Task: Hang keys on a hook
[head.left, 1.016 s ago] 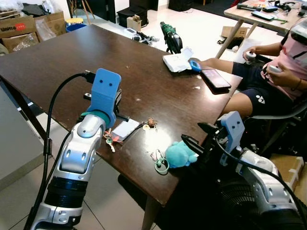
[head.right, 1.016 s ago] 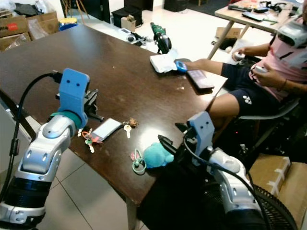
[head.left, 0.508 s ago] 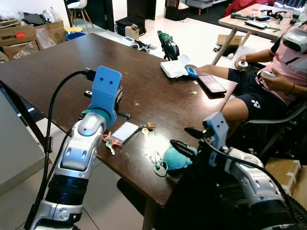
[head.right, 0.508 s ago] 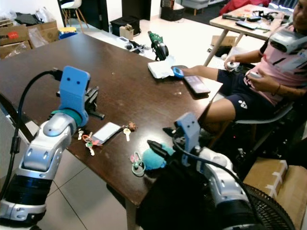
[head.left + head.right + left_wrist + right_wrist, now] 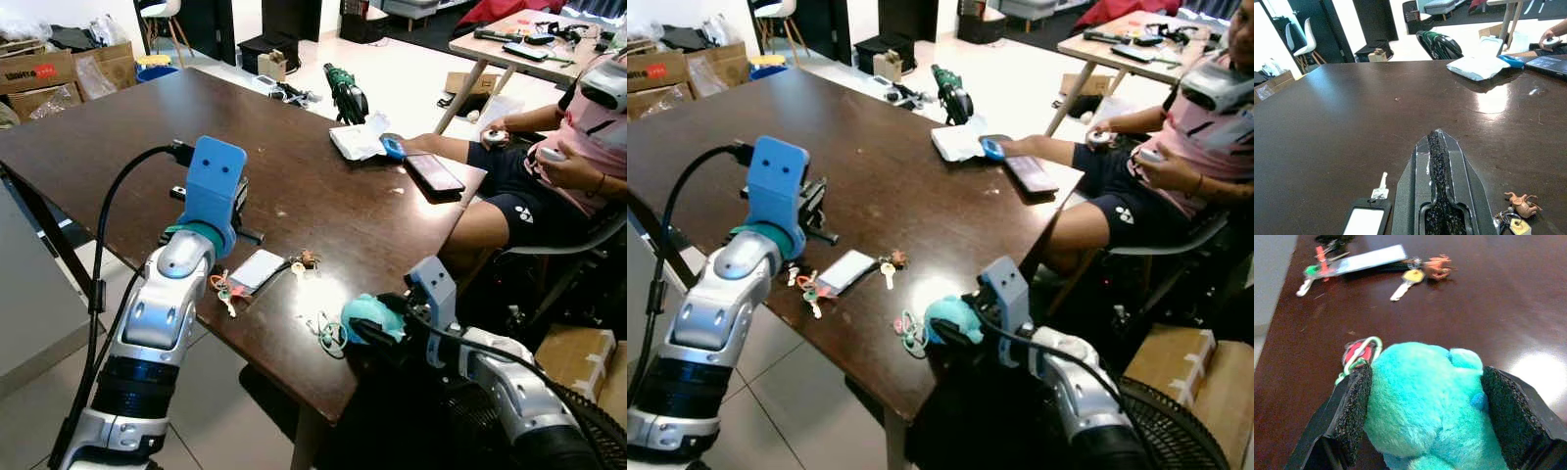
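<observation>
While left tool (image 5: 1439, 161) idles pressed together, right tool (image 5: 1425, 416) has advanced, straddling plush keychain (image 5: 1427, 396), not yet clamped.

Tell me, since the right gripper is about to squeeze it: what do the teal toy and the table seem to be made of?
The teal plush toy, between the right gripper's fingers, looks like soft, fuzzy fabric: its surface is fluffy and matte. The table looks like dark brown wood, possibly veneer, with a glossy finish that reflects light.
</observation>
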Robot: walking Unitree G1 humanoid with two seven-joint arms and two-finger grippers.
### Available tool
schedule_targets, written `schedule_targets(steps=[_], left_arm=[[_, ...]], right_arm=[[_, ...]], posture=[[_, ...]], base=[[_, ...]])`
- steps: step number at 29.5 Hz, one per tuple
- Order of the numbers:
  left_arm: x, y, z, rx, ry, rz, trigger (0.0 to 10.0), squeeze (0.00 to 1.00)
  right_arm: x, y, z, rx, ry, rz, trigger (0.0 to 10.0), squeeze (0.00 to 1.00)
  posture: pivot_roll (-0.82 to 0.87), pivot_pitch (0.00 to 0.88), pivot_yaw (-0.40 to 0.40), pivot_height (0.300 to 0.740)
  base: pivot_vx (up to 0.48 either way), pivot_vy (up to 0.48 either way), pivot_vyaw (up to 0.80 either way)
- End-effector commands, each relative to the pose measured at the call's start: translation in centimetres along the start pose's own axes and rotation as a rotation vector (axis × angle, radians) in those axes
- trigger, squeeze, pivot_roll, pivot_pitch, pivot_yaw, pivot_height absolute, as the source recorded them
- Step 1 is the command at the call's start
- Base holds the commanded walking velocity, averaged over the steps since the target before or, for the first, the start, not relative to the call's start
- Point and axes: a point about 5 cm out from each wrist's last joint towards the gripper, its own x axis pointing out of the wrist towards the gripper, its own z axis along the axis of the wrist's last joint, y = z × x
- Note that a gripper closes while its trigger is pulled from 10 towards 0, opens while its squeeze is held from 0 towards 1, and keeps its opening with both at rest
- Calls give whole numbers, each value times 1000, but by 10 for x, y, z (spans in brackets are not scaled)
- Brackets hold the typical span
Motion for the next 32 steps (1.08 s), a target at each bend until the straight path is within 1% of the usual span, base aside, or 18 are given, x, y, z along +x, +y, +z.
schedule_targets(steps=[1,2,5,6,8,9,10,12,13,14,19,23,30,32], left_arm=[[2,3,2,-5,-5,6,10000,0],[2,3,2,-5,-5,7,10000,0],[2,4,2,-4,-6,8,10000,0],[2,4,2,-4,-5,10,10000,0],[1,5,2,-3,-5,13,10000,0],[1,6,2,-3,-4,16,10000,0],[1,7,2,-3,-2,19,10000,0],[1,8,2,-2,-2,21,10000,0],[1,9,2,-2,-1,24,10000,0],[1,10,2,-2,0,26,10000,0],[1,10,2,-2,3,27,10000,0],[0,10,1,-2,5,26,10000,0],[0,10,0,-2,10,24,10000,0],[0,10,0,-1,10,24,10000,0]], right_arm=[[1,-4,-6,93,9,-29,10000,0],[3,-5,-6,129,4,-35,10000,0],[4,-5,-6,153,0,-38,10000,0],[6,-7,-5,188,2,-61,10000,0],[7,-9,-4,217,7,-87,10000,0],[8,-11,-4,248,10,-112,10000,0],[8,-13,-4,270,14,-131,5098,0],[8,-14,-4,285,16,-144,5098,0],[8,-16,-4,311,18,-167,0,0],[9,-17,-4,336,16,-182,0,0],[10,-18,-2,379,15,-203,0,0],[10,-18,1,386,2,-212,0,0],[10,-17,17,399,-57,-218,0,0],[10,-17,18,399,-62,-218,0,0]], posture=[[45,66,60,740],[45,66,60,740],[45,66,60,740],[47,72,60,740],[47,73,61,740],[47,73,61,740],[48,79,62,740],[48,79,62,740],[47,88,65,740],[48,90,66,740],[48,95,68,740],[49,97,68,740],[47,98,70,740],[47,98,70,740]], base=[[0,0,0],[0,0,0],[0,0,0],[0,0,0],[0,0,0],[0,0,0],[0,0,0],[0,0,0],[0,0,0],[0,0,0],[0,0,0],[0,0,0],[0,0,0],[0,0,0]])
